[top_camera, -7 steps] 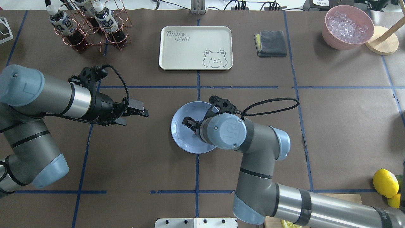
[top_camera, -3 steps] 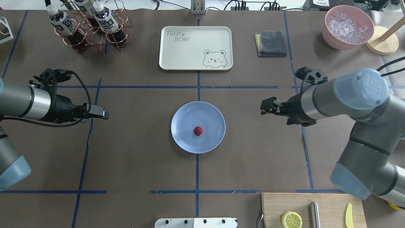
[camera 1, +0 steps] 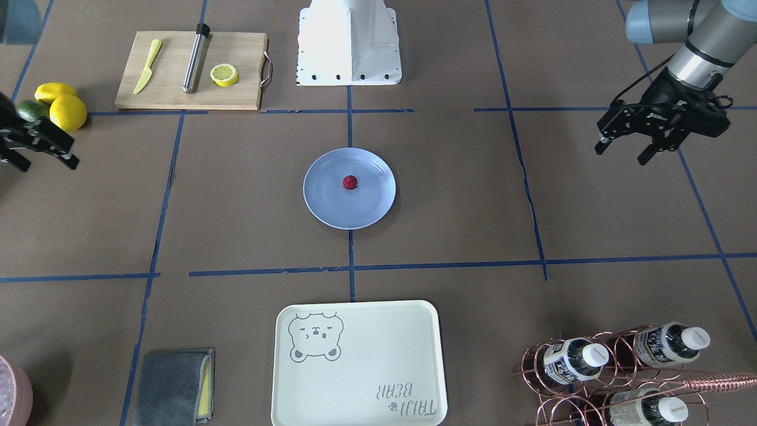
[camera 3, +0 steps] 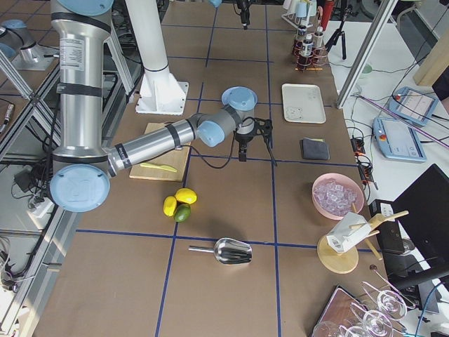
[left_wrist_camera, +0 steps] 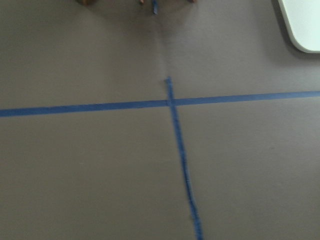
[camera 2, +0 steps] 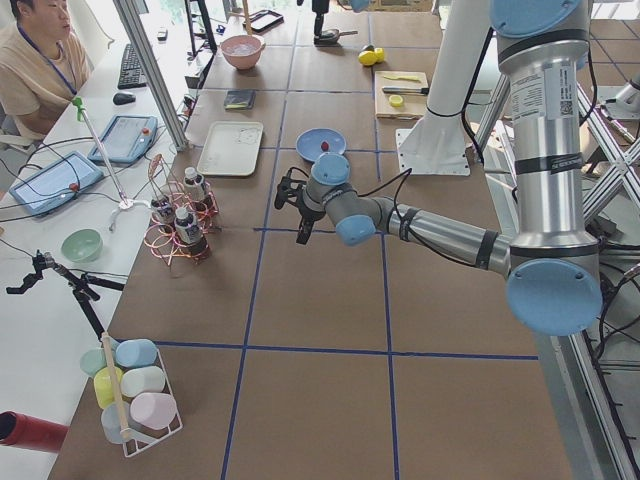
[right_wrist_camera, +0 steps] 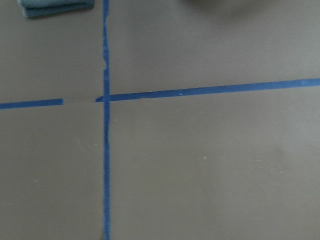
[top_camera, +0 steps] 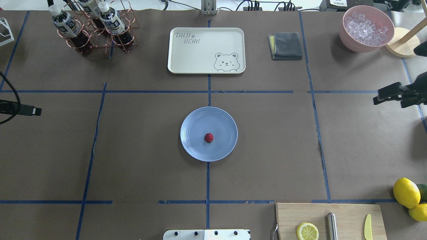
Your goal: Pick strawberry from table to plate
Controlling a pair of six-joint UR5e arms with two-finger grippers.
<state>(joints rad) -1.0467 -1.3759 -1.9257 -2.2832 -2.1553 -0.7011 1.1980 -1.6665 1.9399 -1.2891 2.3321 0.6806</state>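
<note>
Strawberry point(camera 1: 350, 182) sits on the light-blue plate point(camera 1: 331, 207), a touch off the plate's centre toward the robot's base, and that's the front-facing view telling it plainly. Plate itself lies mid-table point(camera 1: 236, 231), right on a blue tape line. Left gripper point(camera 1: 621, 154) hangs well off to that view's right, fingers spread, nothing between them; right gripper point(camera 1: 47, 167) sits at the far left edge near the lemons point(camera 1: 68, 112), fingers also apart and holding nothing. Cream bear tray point(camera 1: 366, 378) lies on the operators' side of the plate, cutting board point(camera 1: 236, 94) up by the base. Overhead now: the red berry alone on the plate, with only the tips of both grippers poking in at the left and right edges, well apart from it. From the table's left end, the near arm reaches out high over the paper, its gripper short of the plate, the berry a red speck on the blue beyond. From the right end, the near arm does likewise, its gripper pointing down well away from the plate, not touching it. Left wrist camera: bare brown paper, crossing tape, a tray corner at top right. Right wrist camera: paper, a tape cross, and the edge of a grey cloth point(right_wrist_camera: 55, 7) at top left.
</note>
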